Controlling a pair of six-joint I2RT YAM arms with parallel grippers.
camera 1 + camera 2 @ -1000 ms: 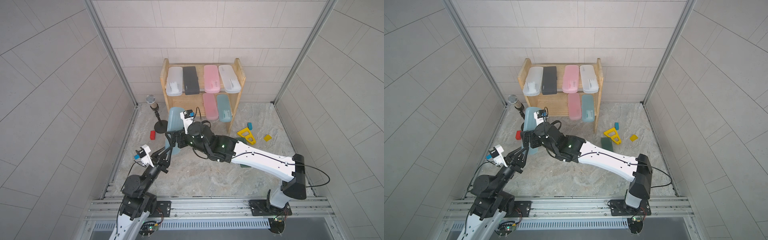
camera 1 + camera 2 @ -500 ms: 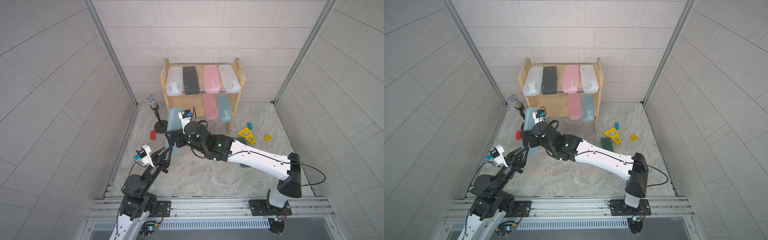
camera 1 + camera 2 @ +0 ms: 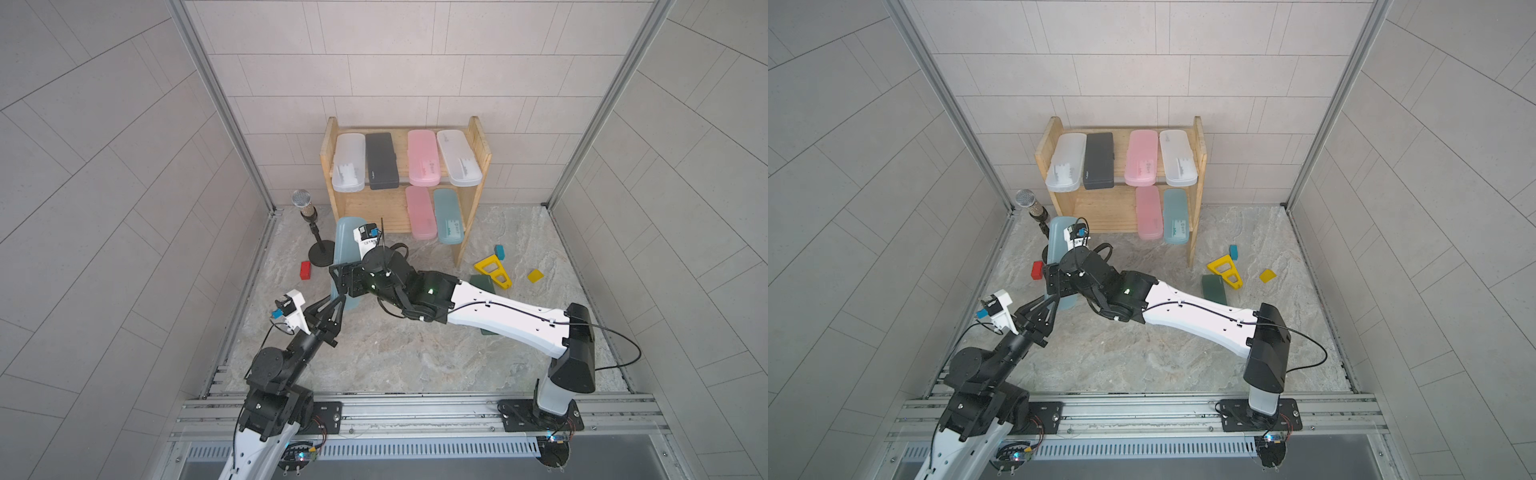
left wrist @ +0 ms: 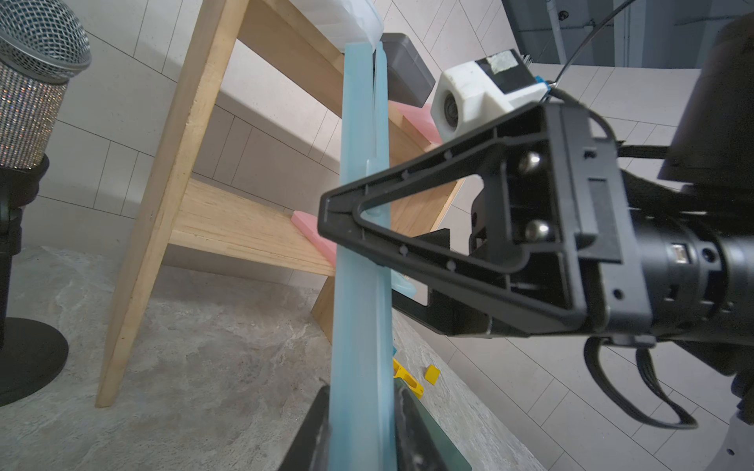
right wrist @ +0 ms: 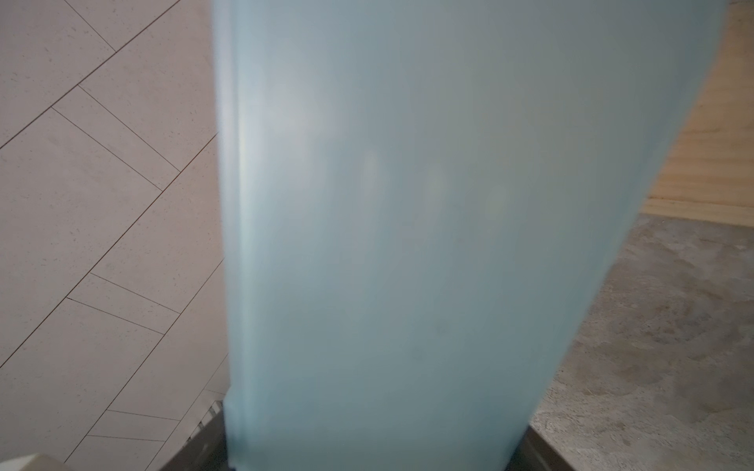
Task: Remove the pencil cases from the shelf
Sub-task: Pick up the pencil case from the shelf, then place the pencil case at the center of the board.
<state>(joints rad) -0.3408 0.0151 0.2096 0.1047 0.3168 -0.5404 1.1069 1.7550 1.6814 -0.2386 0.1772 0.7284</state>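
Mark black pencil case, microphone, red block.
black pencil case (image 3: 382, 161): in a top view, middle of lid.
microphone (image 3: 301, 198): in a top view, mesh head.
red block (image 3: 305, 270): in a top view, top face.

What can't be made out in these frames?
- Right gripper grip on the held teal case: its near finger covers the contact in the left wrist view; the right wrist view is only blurred case.
- Dark green case: mostly under the right arm in both top views.
- Print on the shelved cases: too small in every view.
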